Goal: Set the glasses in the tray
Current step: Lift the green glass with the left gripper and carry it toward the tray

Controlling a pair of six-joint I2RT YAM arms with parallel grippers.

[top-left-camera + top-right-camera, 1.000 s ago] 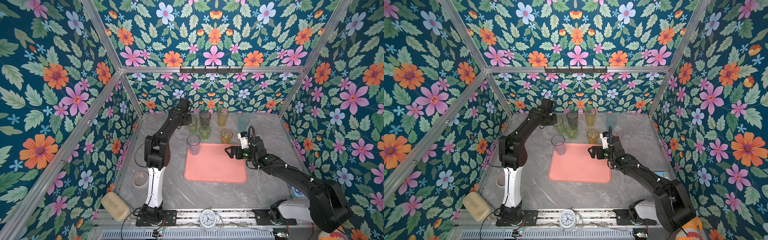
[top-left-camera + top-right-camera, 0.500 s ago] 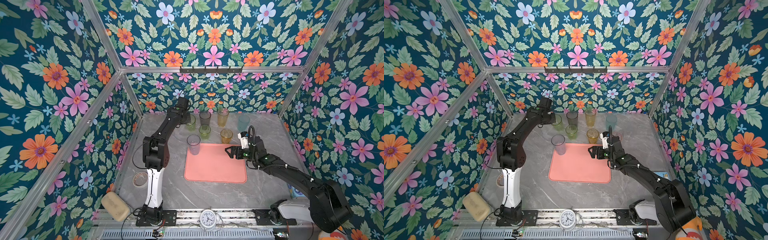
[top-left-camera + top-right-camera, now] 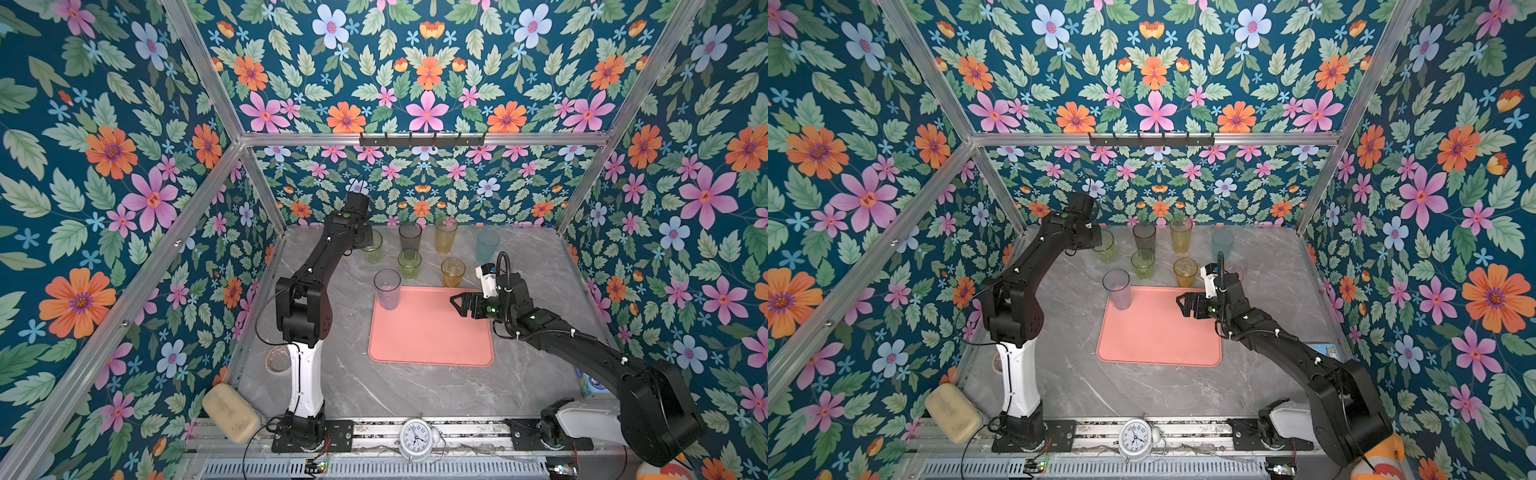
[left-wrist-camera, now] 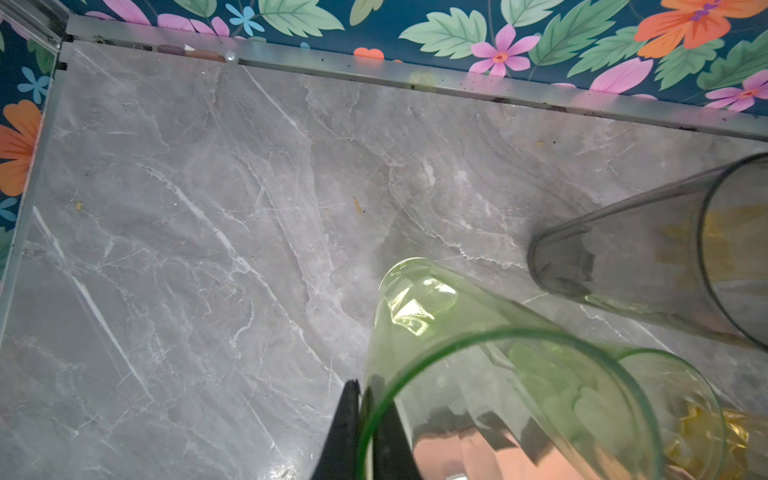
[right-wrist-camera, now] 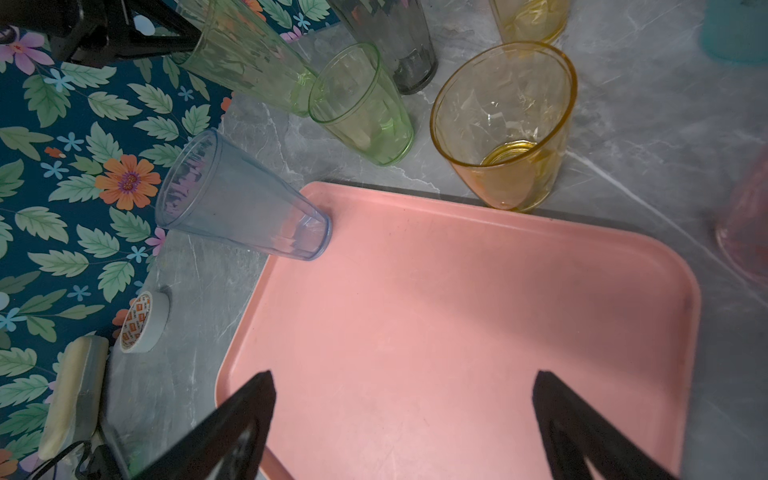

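We've got the left gripper (image 3: 365, 244) pinching a tall translucent green tumbler (image 3: 374, 251) at its rim, and the right gripper (image 3: 458, 302) gaping over the flat salmon-pink rectangular tray (image 3: 432, 336).

In both top views the left arm stretches to the back left of the grey marble-look table (image 3: 415, 395), while the right arm is bent low over the tray's far right part. A tall pale purple-blue tumbler (image 3: 387, 289) stands on the tray's far left corner and the rest of the tray is bare, so loads of room. On the table behind the tray are a short green tumbler (image 3: 409, 264), a short amber tumbler (image 3: 453, 272), a tall smoky grey tumbler (image 3: 410, 236), a tall amber tumbler (image 3: 445, 235) and a pale blue tumbler (image 3: 487, 245). In the left wrist view the fingers (image 4: 345, 436) clamp the green tumbler's wall, one outside and one inside, with open table toward the corner; we can't tell if it's lifted. In the right wrist view the jaws are spread wide with nothing between them.
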